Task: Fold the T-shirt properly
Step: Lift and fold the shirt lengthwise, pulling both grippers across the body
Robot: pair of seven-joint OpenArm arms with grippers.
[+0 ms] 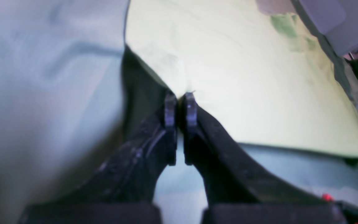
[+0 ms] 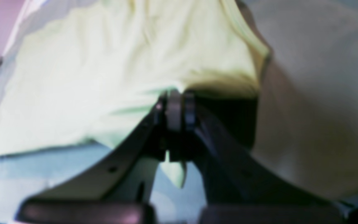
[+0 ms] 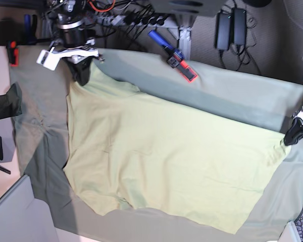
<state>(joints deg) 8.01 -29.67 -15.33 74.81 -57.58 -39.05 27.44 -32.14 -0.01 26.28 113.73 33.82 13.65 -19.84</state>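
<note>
Left wrist view: my left pincer [image 1: 181,107] is pinched nearly closed on an edge of the pale yellow-green soft cotton T-shirt [image 1: 244,87]. The cloth fans away from the tips toward 1 o'clock, taut and smooth. The dull grey-green sheet [image 1: 42,93] fills the 9 o'clock side, blurred.

Right wrist view: my right pincer [image 2: 180,107] is clamped tight on the T-shirt's edge; a small tongue of cloth hangs below the tips at 6 o'clock. The body of the shirt spreads to 10 o'clock, with soft ripples running from the grip.

Base view: the T-shirt [image 3: 166,156] lies spread over the grey-green sheet [image 3: 232,96] on the worktop. The right pincer [image 3: 83,75] holds a corner at 10 o'clock, the left pincer [image 3: 293,135] a corner at 3 o'clock.

Handling, as I judge it: light, limp, clings to the sheet; it will sag and wrinkle unless both corners move together. Hems and corners are the places to hold.

Around: a blue-and-red tool [image 3: 174,56] lies on the sheet at 12 o'clock, a dark green-black garment [image 3: 5,103] at 9 o'clock. Both are off the shirt. The tool sits nearest any fold carried toward the far edge.
</note>
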